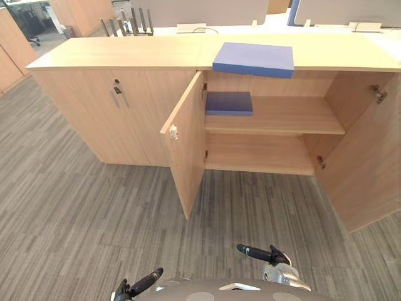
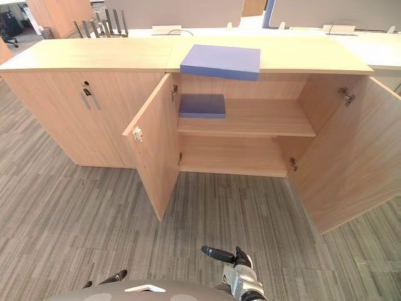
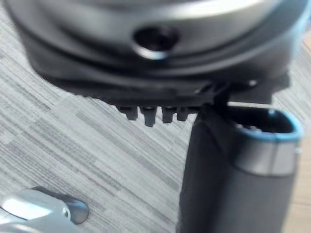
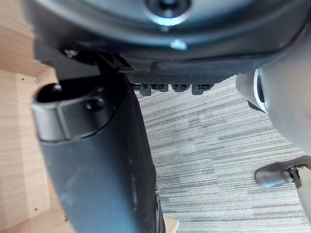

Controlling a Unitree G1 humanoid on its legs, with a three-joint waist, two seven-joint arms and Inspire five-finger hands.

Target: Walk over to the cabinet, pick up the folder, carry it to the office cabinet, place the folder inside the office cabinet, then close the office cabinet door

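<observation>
Left eye view: cabinet, both doors open; top folder lies on the cabinet top at its front edge; shelf folder lies on the upper shelf, left end.
Left wrist view: left hand relaxed, empty, above carpet.
Right wrist view: right hand relaxed, empty.

Grey striped carpet lies in front, and at the back a dark slotted rack stands just beside a grey screen.
</observation>
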